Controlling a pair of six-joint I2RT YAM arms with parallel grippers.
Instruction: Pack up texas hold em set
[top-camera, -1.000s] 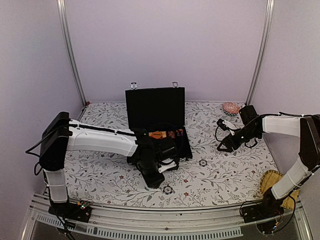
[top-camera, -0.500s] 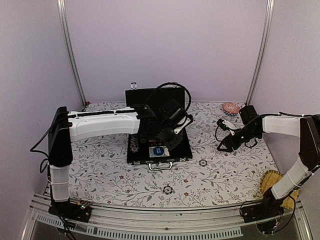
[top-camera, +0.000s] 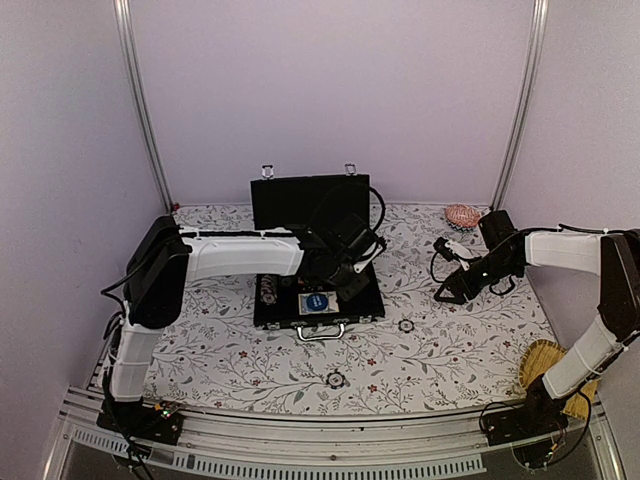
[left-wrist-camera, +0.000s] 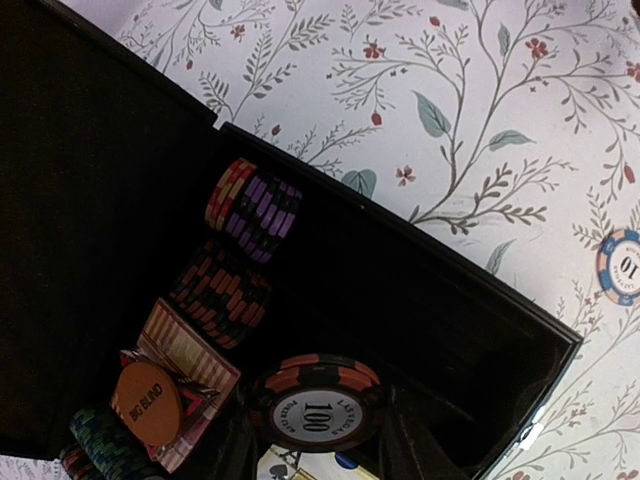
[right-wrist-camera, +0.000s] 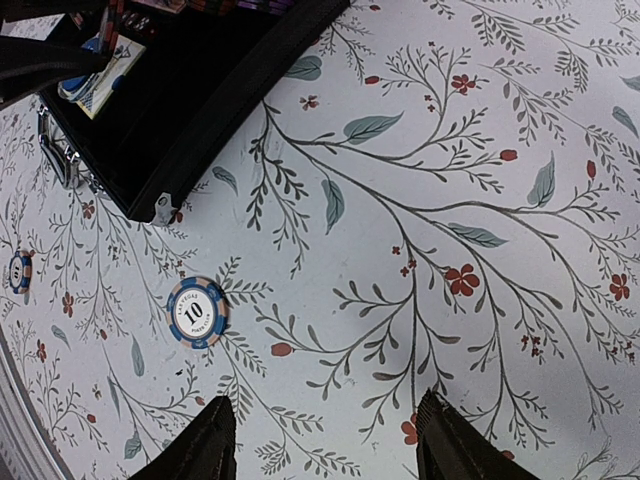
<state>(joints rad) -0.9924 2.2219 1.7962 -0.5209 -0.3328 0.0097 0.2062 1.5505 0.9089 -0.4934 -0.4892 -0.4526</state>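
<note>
The black briefcase (top-camera: 372, 296) lies open at the table's middle, its lid (top-camera: 300, 200) upright. My left gripper (top-camera: 346, 272) hangs over the case's right side, shut on a black-and-red "100" chip (left-wrist-camera: 318, 405). In the left wrist view the case holds a purple chip stack (left-wrist-camera: 255, 200), a red-black stack (left-wrist-camera: 225, 290), a card box (left-wrist-camera: 190, 362) and an orange "BIG BLIND" disc (left-wrist-camera: 148, 400). My right gripper (top-camera: 450, 287) is open and empty above the cloth, right of the case; its fingertips (right-wrist-camera: 205, 440) stand wide apart. A blue "10" chip (right-wrist-camera: 197, 311) lies near it.
Two loose chips lie on the cloth, one right of the case's front (top-camera: 406, 325) and one near the front edge (top-camera: 335, 379). A pink shell (top-camera: 461, 214) sits at the back right. A straw item (top-camera: 545, 365) lies at the right edge. Metal posts stand at the back corners.
My left arm has swung from low in front of the case up and back over its open base. The right arm has not moved.
</note>
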